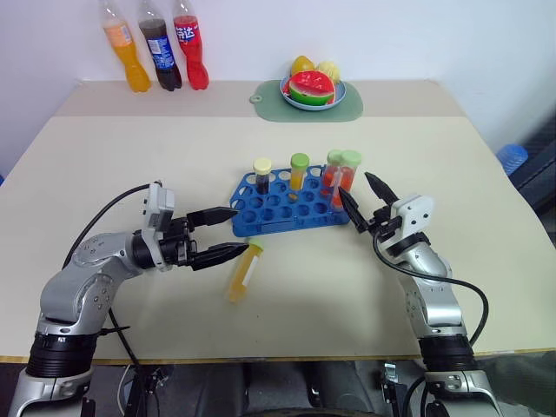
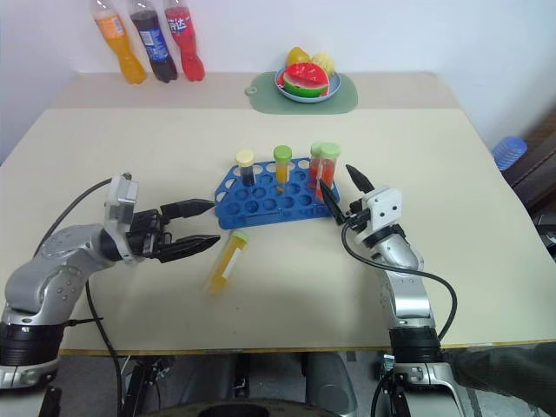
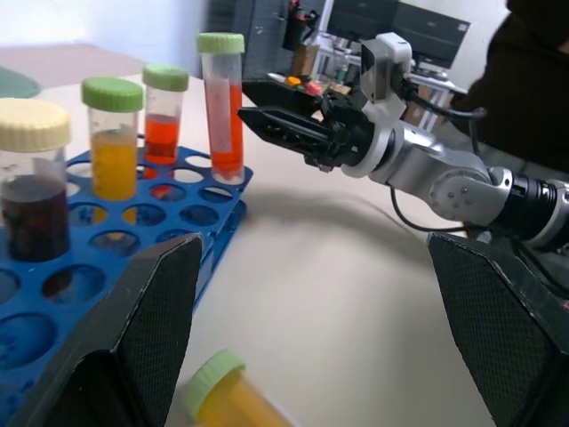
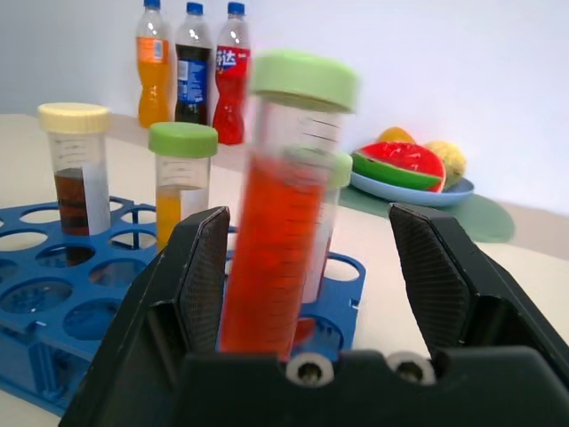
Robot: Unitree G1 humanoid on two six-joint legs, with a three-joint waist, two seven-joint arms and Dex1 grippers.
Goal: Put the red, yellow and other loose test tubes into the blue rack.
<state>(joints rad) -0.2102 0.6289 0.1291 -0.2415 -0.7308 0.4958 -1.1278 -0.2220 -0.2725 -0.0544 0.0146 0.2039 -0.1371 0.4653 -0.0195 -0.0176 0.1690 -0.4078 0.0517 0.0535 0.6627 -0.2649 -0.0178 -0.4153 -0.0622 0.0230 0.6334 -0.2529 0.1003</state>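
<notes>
The blue rack [image 1: 282, 204] sits near the middle of the tan table [image 1: 104, 165], its long side running left to right across the robot's view. Three tubes stand upright in it along the far row: a dark brown tube with a cream cap [image 1: 262, 175] at the left end, a yellow-orange tube with a green cap [image 1: 299, 170] next to it, then a short red tube [image 1: 333, 171] with a light green cap at the right end. A taller red tube [image 1: 349, 176] with a light green cap is at the near right corner, not yet fully down in its hole. In the right wrist view the taller red tube [image 4: 284, 213] leans slightly rather than standing quite straight.

A fifth tube, yellow with a yellow-green cap [image 1: 243, 271], lies flat on the table just in front of the rack's left part. Its long axis runs toward and away from the robot, with the cap pointing toward the rack and the base toward the table's near edge.

The left gripper [image 1: 228, 233] lies level, pointing right, its fingers spread wide and holding nothing; the lying tube's cap is just beside its lower fingertip. The right gripper [image 1: 363, 201] is at the rack's right end, angled up and to the left, its fingers parted on either side of the taller red tube without pressing it.

At the table's far edge stand three soda bottles [image 1: 156, 48] and a green mat [image 1: 352, 106] with a fruit bowl [image 1: 313, 91].
</notes>
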